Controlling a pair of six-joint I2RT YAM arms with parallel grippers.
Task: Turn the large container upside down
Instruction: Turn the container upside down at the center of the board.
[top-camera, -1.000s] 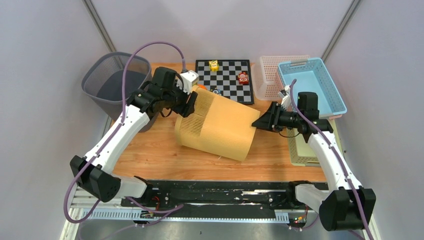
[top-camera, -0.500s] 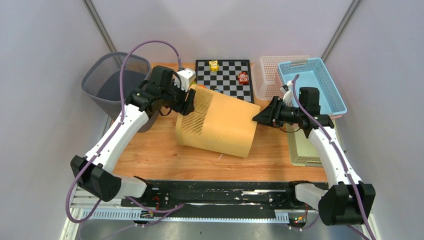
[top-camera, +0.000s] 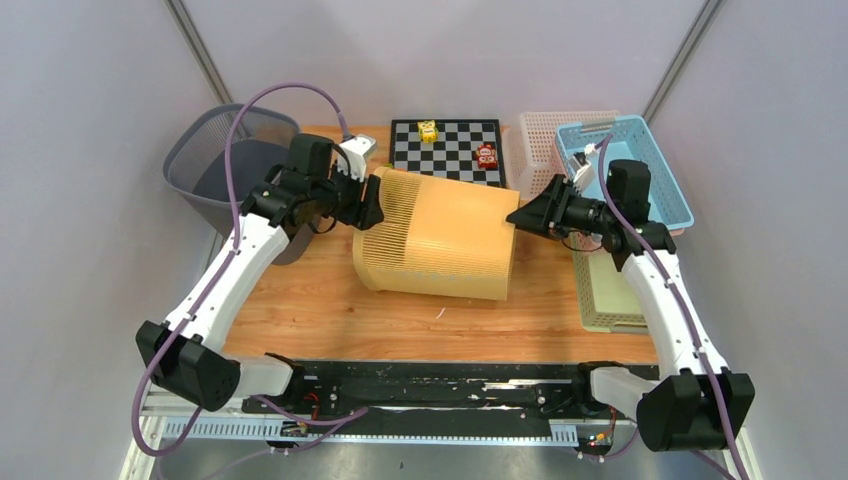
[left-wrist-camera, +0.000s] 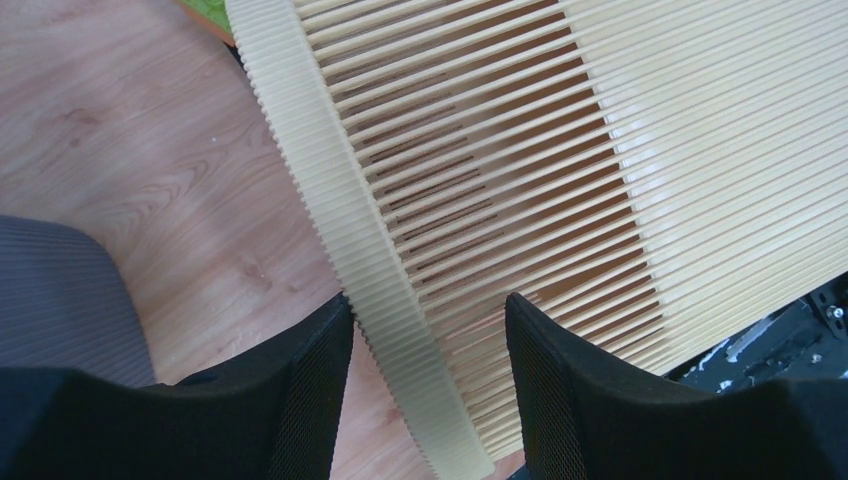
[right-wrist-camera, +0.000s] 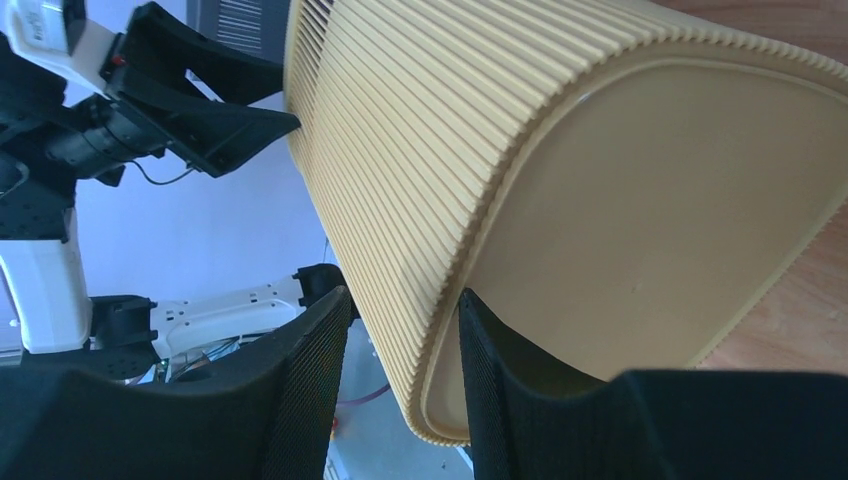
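The large container (top-camera: 440, 235) is a yellow slatted bin lying on its side across the wooden table (top-camera: 320, 315), open mouth to the left and flat base to the right. My left gripper (top-camera: 368, 205) is shut on its rim; in the left wrist view the rim band (left-wrist-camera: 350, 240) runs between the two black fingers of the gripper (left-wrist-camera: 428, 300). My right gripper (top-camera: 515, 218) is shut on the edge of the base. In the right wrist view that gripper (right-wrist-camera: 402, 294) has one finger on the ribbed wall (right-wrist-camera: 400, 150) and the other on the smooth base (right-wrist-camera: 650, 200).
A grey mesh bin (top-camera: 215, 160) stands at the back left, close behind my left arm. Behind the container lies a checkerboard (top-camera: 450, 150) with a yellow toy car (top-camera: 427, 130) and a red one (top-camera: 487, 155). A pink basket (top-camera: 540, 150), a blue basket (top-camera: 630, 175) and a green tray (top-camera: 605, 300) are on the right.
Both arms have swung the container from a slanted lie to nearly parallel with the table's front edge. Its base end rose and moved back. Both grips held.
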